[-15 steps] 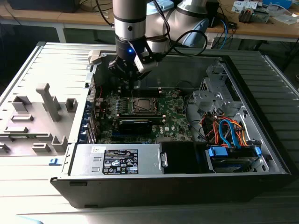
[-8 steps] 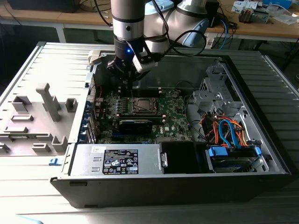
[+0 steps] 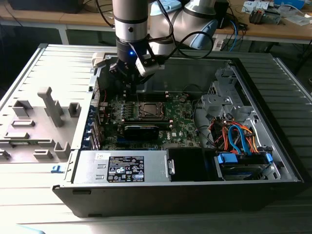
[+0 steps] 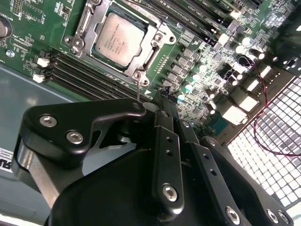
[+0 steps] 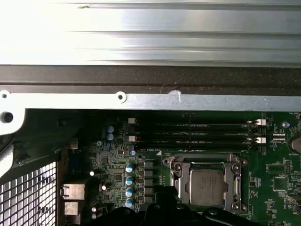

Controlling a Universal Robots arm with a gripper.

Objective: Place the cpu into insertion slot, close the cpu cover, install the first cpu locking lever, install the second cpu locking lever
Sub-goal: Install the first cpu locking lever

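— What is the biggest thing here?
— The open computer case [image 3: 146, 197], lying on its side, with the grey power supply [image 3: 92, 166] along its near wall and the green board [image 3: 184, 126] behind it.
— And the arm?
— In the exterior view it hangs over the board's far edge. The gripper [image 4: 168, 96] appears clenched, its two black fingers lying together, and I see nothing between them. It hovers just beside the insertion slot [image 5: 205, 158], not touching it.
— Where is the cpu?
— The cpu [image 4: 117, 40] already sits flat in the slot. The cpu cover [image 4: 149, 49] seems to lie down around it, the chip showing through its window. Whether either locking lever is latched, I cannot tell.
— How would these parts handle?
— The chip looks light, stiff and smooth on top, so probably slippery. It is best taken by its edges, since the contacts beneath are likely fragile. The cover is thin, springy sheet metal, so I would push on its frame, never on the chip.
— Any writing?
— There is a dark label on the power supply and fine print on the chip's lid, both too small to make out.
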